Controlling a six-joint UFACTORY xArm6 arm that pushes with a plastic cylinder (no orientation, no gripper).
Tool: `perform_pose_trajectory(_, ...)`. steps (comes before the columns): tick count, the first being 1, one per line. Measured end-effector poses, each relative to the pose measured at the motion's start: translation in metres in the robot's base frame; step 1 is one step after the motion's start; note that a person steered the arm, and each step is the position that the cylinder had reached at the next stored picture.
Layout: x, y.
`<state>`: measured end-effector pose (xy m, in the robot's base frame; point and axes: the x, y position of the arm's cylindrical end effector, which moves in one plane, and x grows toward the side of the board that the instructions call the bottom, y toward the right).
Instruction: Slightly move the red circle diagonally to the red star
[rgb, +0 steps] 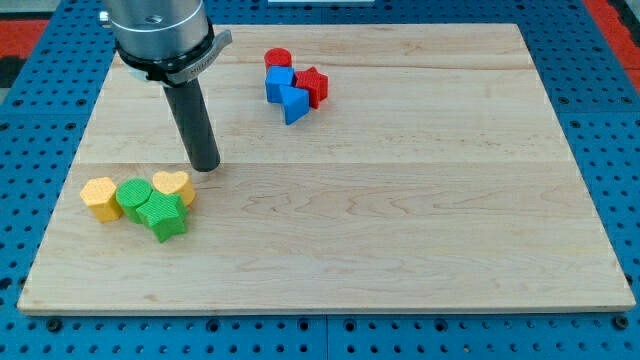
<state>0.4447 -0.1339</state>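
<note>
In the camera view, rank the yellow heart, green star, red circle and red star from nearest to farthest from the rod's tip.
From my tip:
1. Yellow heart, just below-left.
2. Green star, lower left, behind the heart.
3. Red circle, top, toward the right.
4. Red star, right of the circle.

The red circle (278, 59) sat near the bench's (420, 220) top edge, hemmed below by a blue block (279, 83) touching it. The red star (313, 85) lay diagonally down-right of the circle, with a second blue block (293, 104) under it. Above and left of the circle the wood lay open. My tip (205, 166) stood well down-left of the circle, just above a yellow heart (174, 186).
</note>
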Motion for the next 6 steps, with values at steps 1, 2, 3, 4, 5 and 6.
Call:
perform_pose_trajectory(1, -0.011, 0.018)
perform_pose_trajectory(2, -0.05, 0.011)
perform_pose_trajectory(3, -0.111, -0.001)
perform_pose_trajectory(4, -0.161, 0.015)
perform_pose_trajectory(5, -0.18, 0.022)
perform_pose_trajectory(6, -0.18, 0.053)
